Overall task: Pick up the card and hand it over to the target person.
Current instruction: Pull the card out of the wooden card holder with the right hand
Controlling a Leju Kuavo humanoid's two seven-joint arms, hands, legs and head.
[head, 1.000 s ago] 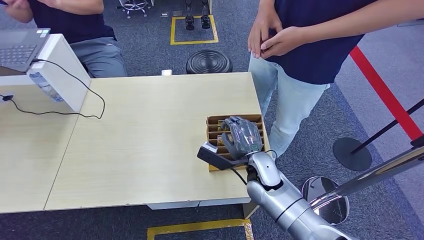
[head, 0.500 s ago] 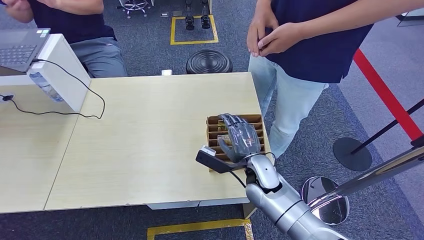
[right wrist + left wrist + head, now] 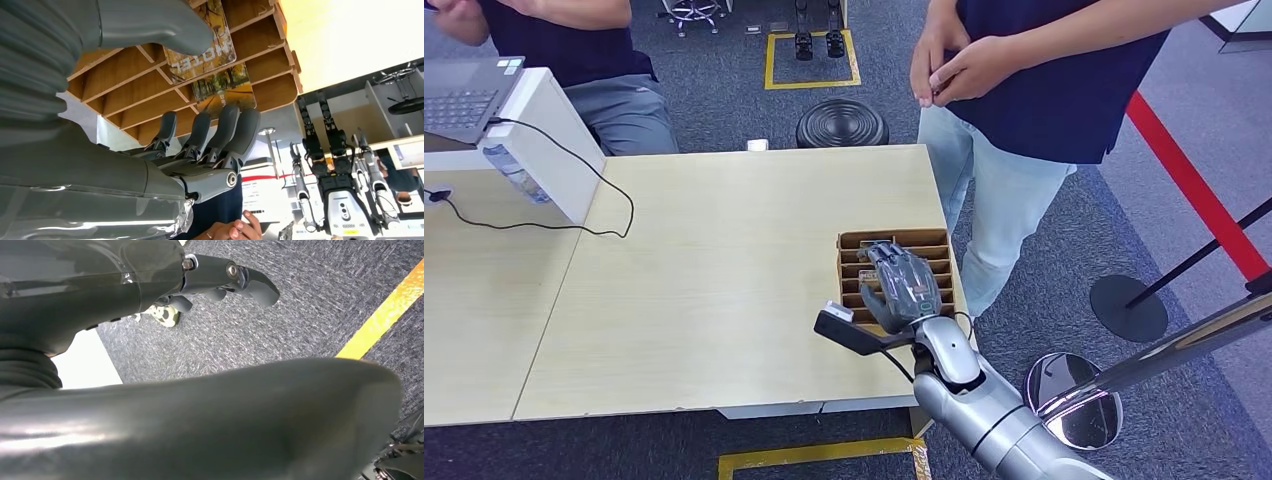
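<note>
A wooden slotted card rack (image 3: pixel 924 238) stands at the table's right edge. My right hand (image 3: pixel 902 285) hovers over it with its fingers pointing across the slots, holding nothing. In the right wrist view, two cards with autumn pictures stand in the rack (image 3: pixel 125 75): one marked HOTEL (image 3: pixel 205 55) beside my thumb (image 3: pixel 165 30), the other (image 3: pixel 225 87) just past my fingertips (image 3: pixel 235 125). A person in a dark shirt (image 3: pixel 1044 90) stands past the table's far right corner, hands (image 3: pixel 949 65) clasped together. My left hand (image 3: pixel 225 280) hangs over grey carpet with nothing in it.
The light wooden table (image 3: pixel 724 280) holds a white box (image 3: pixel 544 140) with a laptop (image 3: pixel 464 95) and a black cable (image 3: pixel 574 190) at the left. A seated person (image 3: pixel 584 50) is at the back left. A black round stool (image 3: pixel 842 123) and a stanchion base (image 3: pixel 1128 308) stand on the floor.
My right hand has drawn back slightly toward me and settled lower over the rack. The standing person has shifted a little to the left.
</note>
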